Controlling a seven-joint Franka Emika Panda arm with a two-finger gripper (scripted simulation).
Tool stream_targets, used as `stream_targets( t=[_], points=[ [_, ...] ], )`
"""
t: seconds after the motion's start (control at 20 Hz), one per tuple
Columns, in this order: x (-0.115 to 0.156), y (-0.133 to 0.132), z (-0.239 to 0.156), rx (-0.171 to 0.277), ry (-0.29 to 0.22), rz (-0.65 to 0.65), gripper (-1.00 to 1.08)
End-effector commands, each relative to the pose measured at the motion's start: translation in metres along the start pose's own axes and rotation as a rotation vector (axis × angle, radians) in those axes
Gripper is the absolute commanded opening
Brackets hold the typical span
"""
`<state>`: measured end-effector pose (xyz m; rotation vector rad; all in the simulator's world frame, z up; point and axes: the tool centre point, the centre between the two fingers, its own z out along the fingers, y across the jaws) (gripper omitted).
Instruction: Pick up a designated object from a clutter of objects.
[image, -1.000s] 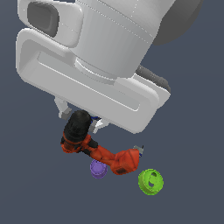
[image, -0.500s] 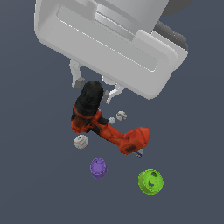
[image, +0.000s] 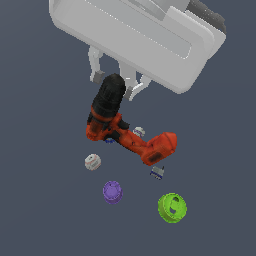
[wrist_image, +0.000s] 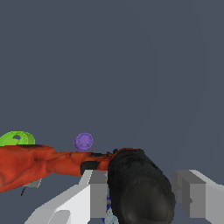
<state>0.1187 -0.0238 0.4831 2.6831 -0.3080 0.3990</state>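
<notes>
A: In the exterior view, where is the drill (image: 127, 135)?

B: Under the big white arm, with its black chuck end up between the two fingers of the tool (image: 114, 84) and its battery base reaching toward the exterior view's right. The purple cup (image: 112, 192), the green cup (image: 172, 207) and a white ball (image: 92, 161) sit below it in the picture, well apart from it

A: Is the tool gripping it?

B: It looks closed on the chuck end, one finger on either side

A: And the wrist view?

B: The black chuck fills the gap in the tool (wrist_image: 144, 192), with a pad near each flank, and the red body (wrist_image: 35, 164) runs away sideways. The two cups show beyond it. Contact on one side is hard to confirm

A: How far along?

B: I judge the grasp made; whether the drill is clear of the bench I cannot tell, so a clean raise out of the clutter may remain
</notes>
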Motion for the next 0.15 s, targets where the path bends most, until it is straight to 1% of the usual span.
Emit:
stream_targets(
  t=[0.0, 0.1],
  points=[
    [0.0018, 0.0021, -0.0037, 0.002, 0.006, 0.004, -1.00],
    [0.0023, 0.0019, -0.0031, 0.002, 0.006, 0.004, -1.00]
  ],
)
